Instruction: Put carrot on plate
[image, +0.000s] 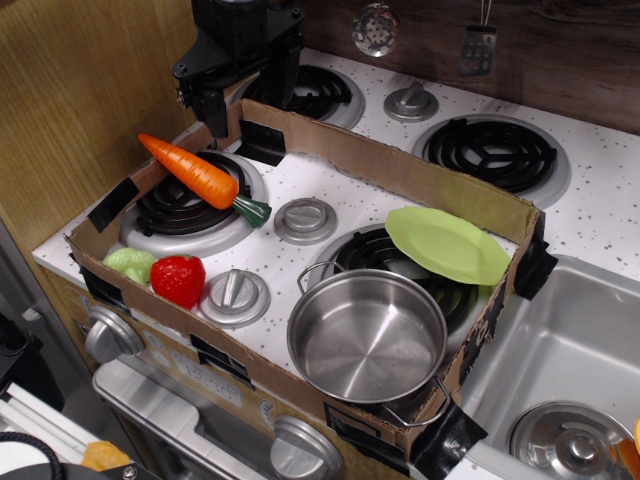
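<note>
The orange carrot (193, 171) lies across the front-left burner (190, 210), thin tip to the upper left and green stub to the lower right. The lime-green plate (447, 244) rests tilted over the right burner, behind the steel pot. My black gripper (238, 105) hovers above the box's back-left corner, up and slightly right of the carrot and apart from it. Its jaws look spread and hold nothing.
A cardboard wall (400, 172) fences in the stove top. The steel pot (367, 336) stands at the front right. A red strawberry (178, 279) and a green leafy toy (129, 265) sit at the front left. Burner knobs (305, 218) are in the middle; a sink (560, 350) is on the right.
</note>
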